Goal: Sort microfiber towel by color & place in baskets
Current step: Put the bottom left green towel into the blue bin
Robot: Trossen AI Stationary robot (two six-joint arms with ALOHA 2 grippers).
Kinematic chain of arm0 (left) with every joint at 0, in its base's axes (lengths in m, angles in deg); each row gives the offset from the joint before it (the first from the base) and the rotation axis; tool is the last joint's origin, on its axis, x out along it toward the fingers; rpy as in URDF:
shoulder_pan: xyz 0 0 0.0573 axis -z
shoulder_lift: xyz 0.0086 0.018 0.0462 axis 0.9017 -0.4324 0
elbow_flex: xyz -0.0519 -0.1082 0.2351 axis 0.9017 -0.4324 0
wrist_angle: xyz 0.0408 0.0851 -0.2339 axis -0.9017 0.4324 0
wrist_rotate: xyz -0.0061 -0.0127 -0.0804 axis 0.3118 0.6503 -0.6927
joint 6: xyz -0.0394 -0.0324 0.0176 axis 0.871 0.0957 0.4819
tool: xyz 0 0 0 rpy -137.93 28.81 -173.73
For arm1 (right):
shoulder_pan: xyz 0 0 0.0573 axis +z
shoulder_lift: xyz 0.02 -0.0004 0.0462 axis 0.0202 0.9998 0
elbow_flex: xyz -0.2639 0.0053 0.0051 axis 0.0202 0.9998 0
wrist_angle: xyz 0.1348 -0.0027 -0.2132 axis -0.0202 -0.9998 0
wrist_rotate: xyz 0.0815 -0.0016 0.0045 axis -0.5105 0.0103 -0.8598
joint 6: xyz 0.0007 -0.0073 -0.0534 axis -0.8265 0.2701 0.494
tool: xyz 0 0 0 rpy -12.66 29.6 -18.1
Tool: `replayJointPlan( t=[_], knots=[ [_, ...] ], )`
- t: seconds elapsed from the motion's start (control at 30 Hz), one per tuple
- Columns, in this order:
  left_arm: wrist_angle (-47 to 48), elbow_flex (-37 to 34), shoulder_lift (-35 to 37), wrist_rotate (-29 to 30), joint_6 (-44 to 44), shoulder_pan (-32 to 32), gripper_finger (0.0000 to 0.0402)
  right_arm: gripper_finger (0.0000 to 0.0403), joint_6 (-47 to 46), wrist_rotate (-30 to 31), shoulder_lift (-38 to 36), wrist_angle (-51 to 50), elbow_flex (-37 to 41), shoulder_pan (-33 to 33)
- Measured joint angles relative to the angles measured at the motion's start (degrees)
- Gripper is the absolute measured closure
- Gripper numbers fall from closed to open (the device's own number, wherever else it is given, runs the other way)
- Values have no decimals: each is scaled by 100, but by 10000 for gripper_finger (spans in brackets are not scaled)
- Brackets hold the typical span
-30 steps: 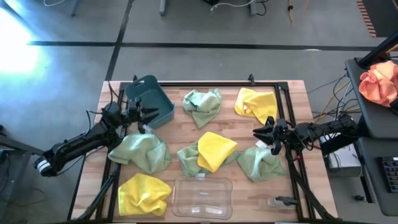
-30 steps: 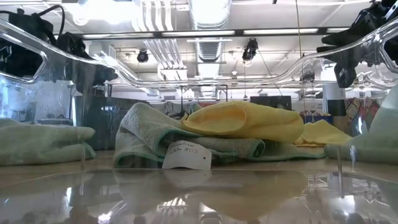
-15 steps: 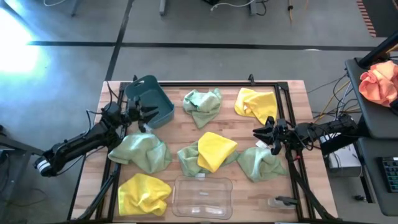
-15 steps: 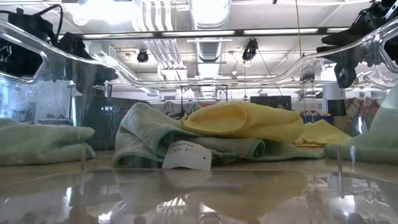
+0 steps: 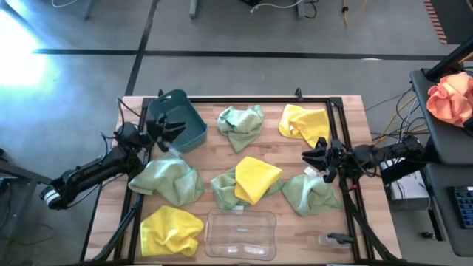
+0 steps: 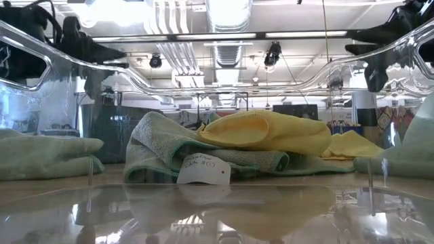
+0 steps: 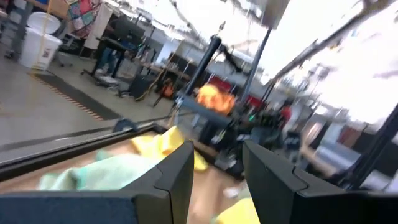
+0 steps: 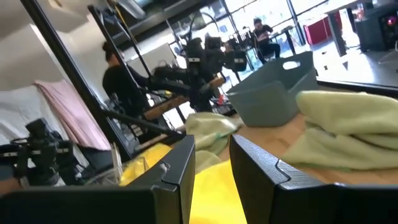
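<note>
The left gripper (image 5: 171, 131) has its two dark fingers spread apart and empty, and it has just swung up and away from the pale sage green microfiber towel (image 5: 166, 179). It now hangs at the near rim of the dark teal solid-walled plastic basket (image 5: 177, 120) instead of above the cloth. That reads as a reposition, not a pick: nothing is gripped, and no towel sits in the teal basket yet.

That sage towel lies crumpled on the wooden desk (image 5: 275, 146) just in front of the teal basket, below and apart from the left fingers.

Across the desk from the teal basket, the right gripper (image 5: 316, 159) has barely stirred. Its fingers are parted with nothing between them, hovering well above and behind another crumpled pale sage green towel (image 5: 310, 192).

Outward from there: a bright yellow microfiber towel (image 5: 256, 177) rests on a green one mid-desk, right of the teal basket. The clear shallow plastic basket (image 5: 241, 233) sits at the near edge, well apart from the teal one and empty. My judgement: sorting has not started.
</note>
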Motion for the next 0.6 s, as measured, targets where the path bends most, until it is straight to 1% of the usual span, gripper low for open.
replayJointPlan(
  t=[0.07,0.13,0.23,0.33,0.47,0.53,0.6],
  knots=[
    [-246,26,0,-94,383,0,278,310,0,0,0,232,-1,-1],
    [-259,199,0,-238,607,2,278,310,0,2,0,478,-11,-1],
    [-248,517,-26,-349,707,10,278,310,2,14,5,450,-97,-2],
    [-240,899,-95,-440,708,25,278,310,8,236,0,567,-240,-2],
    [-242,1491,-283,-897,708,39,278,310,18,312,0,542,-481,-2],
    [-221,1793,-426,-1235,708,39,278,310,13,308,0,544,-633,-2],
    [-117,2098,-604,-1713,682,40,278,310,19,302,0,467,-806,-2]
  ],
)
